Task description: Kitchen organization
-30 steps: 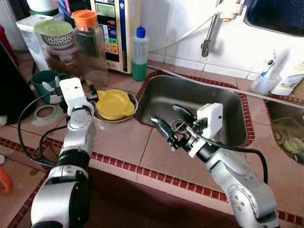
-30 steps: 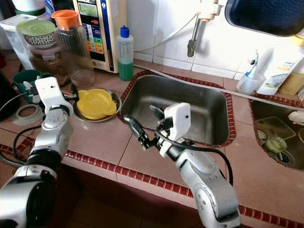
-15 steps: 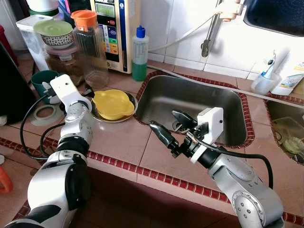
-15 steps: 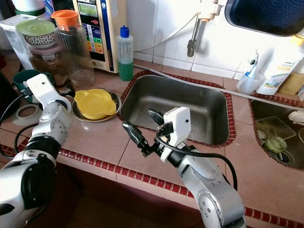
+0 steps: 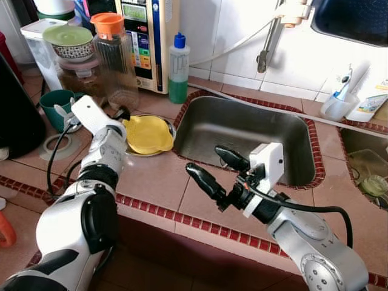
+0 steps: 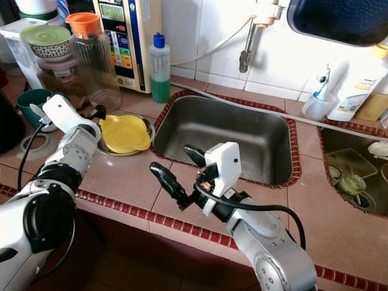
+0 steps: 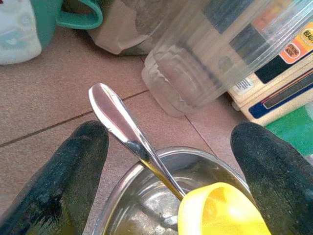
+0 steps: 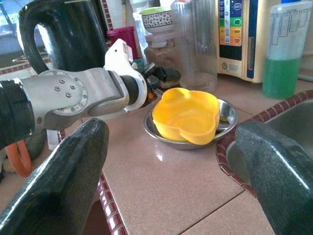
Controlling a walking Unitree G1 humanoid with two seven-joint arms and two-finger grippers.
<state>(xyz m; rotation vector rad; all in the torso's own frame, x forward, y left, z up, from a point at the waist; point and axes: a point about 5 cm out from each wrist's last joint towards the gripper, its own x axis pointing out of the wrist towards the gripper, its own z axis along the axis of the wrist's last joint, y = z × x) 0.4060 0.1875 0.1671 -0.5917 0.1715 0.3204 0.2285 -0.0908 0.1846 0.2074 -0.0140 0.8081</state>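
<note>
Left gripper (image 7: 166,147) fingers spread astride spoon handle (image 7: 128,134) at steel bowl (image 5: 168,128); right gripper (image 5: 216,171) spread, empty, beside sink (image 5: 200,121).

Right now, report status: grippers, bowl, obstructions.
Left gripper open at the steel bowl's rim, fingers straddling the spoon handle. Right gripper open, empty, over the counter. Yellow bowl in the steel bowl. Clear pitcher close behind.

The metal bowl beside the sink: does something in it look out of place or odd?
Yes. A yellow flower-shaped dish sits tilted inside the metal bowl instead of flat, and a spoon is wedged under it, its handle sticking out over the rim. The open left tool straddles that handle.
</note>
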